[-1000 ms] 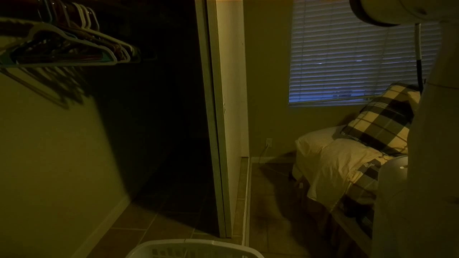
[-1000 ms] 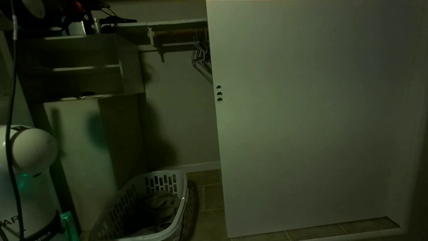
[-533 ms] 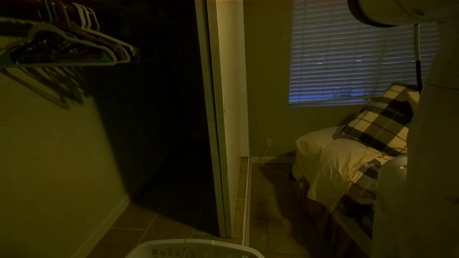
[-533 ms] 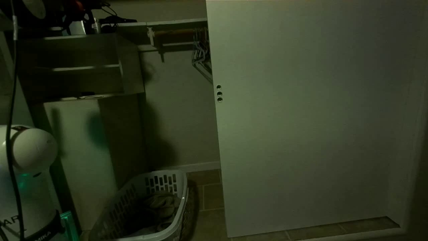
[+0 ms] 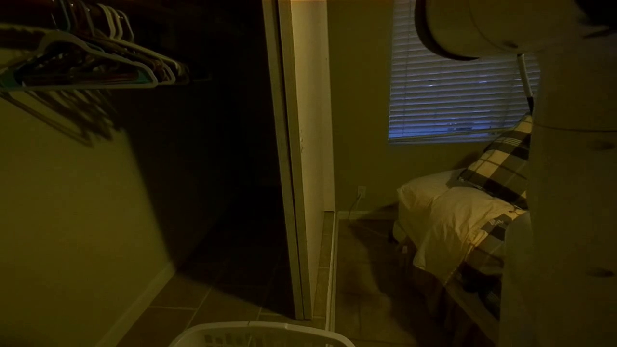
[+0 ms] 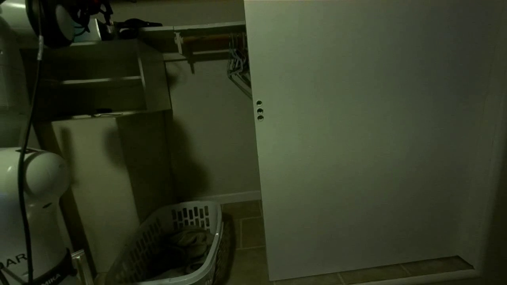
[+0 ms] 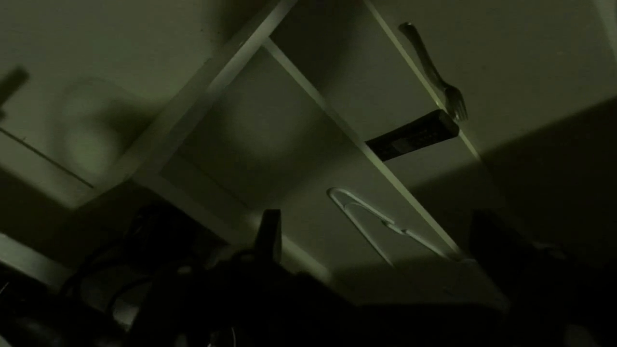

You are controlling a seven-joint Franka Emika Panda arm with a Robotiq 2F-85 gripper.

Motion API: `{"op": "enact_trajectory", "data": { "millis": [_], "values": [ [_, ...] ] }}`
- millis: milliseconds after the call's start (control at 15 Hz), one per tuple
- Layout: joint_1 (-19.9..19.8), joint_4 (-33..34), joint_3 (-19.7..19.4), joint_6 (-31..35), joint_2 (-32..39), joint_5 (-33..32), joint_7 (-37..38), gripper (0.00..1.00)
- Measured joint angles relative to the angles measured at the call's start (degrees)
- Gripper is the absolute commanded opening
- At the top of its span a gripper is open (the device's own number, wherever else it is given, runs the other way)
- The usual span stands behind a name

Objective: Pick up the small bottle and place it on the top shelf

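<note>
Dim light in all views. Wrist view: gripper (image 7: 376, 219) in the lower part of the frame, its two fingers (image 7: 269, 236) spread well apart; the shelf unit (image 7: 308, 89) shows tilted through the gap. A pale looped item (image 7: 359, 200) lies in a compartment right of centre. A dark handset-like object (image 7: 414, 136) sits at upper right, one end just beside the tines of a fork (image 7: 431, 67); contact cannot be judged. In an exterior view the arm (image 6: 43, 174) stands along the left edge; a pale slanted item (image 6: 95, 31) and a dark object (image 6: 136, 28) appear along the unit's top, upper left. Small bottle: location cannot be told; that upper-left group is too dark to sort. Laundry basket (image 6: 217, 227) at bottom in both exterior views, cloth (image 6: 192, 241) inside.
</note>
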Motion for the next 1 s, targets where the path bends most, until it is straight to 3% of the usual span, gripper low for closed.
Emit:
{"op": "enact_trajectory", "data": {
  "millis": [267, 533, 1000],
  "values": [
    [5.67, 5.5, 0.05, 7.54, 5.29, -5.18, 4.32, 1.0],
    [11.25, 9.41, -2.28, 13.48, 9.05, -7.19, 10.45, 1.0],
    [12.03, 10.81, -2.84, 13.9, 10.08, -7.32, 12.23, 1.0]
  ]
}}
